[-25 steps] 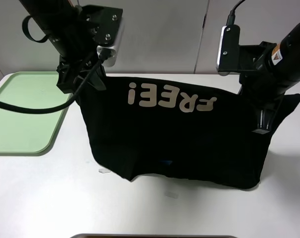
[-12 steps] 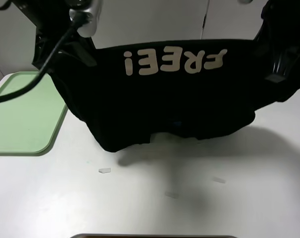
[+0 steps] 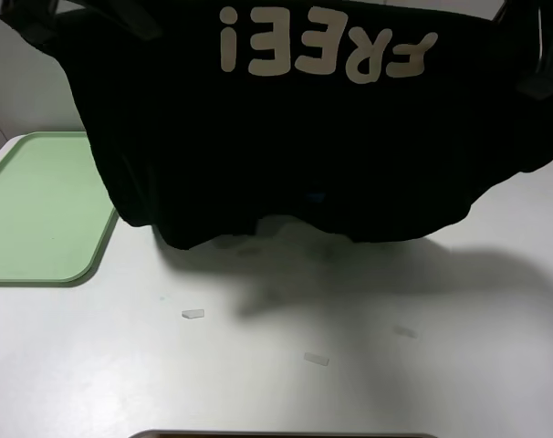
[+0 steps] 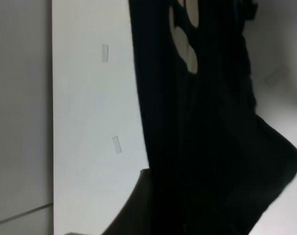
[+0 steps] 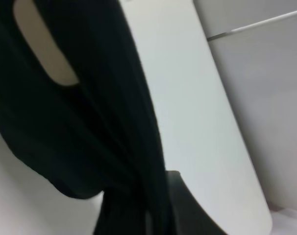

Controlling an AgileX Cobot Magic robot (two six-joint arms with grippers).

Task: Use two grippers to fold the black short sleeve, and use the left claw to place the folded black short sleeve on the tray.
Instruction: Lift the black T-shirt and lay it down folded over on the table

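Note:
The black short sleeve (image 3: 286,155) hangs spread out in the air above the white table (image 3: 368,383). Its pale "FREE!" lettering (image 3: 327,55) reads upside down near the top, and a small blue label (image 3: 316,196) shows near the lower edge. Both arms are almost entirely above the exterior high view. In the left wrist view my left gripper (image 4: 156,220) is shut on the black cloth (image 4: 207,122), which drapes away from it. My right gripper (image 5: 151,215) is likewise shut on the cloth (image 5: 89,112). The pale green tray (image 3: 39,205) lies empty at the left.
Small clear tape scraps (image 3: 193,314) (image 3: 316,359) (image 3: 404,332) lie on the table under the shirt's shadow. A grey wall panel stands behind the table. A dark edge (image 3: 276,435) shows at the bottom of the exterior high view.
Both arms have risen, passing out of the top of the exterior view. The shirt went up with them, and its lower edge has left the table.

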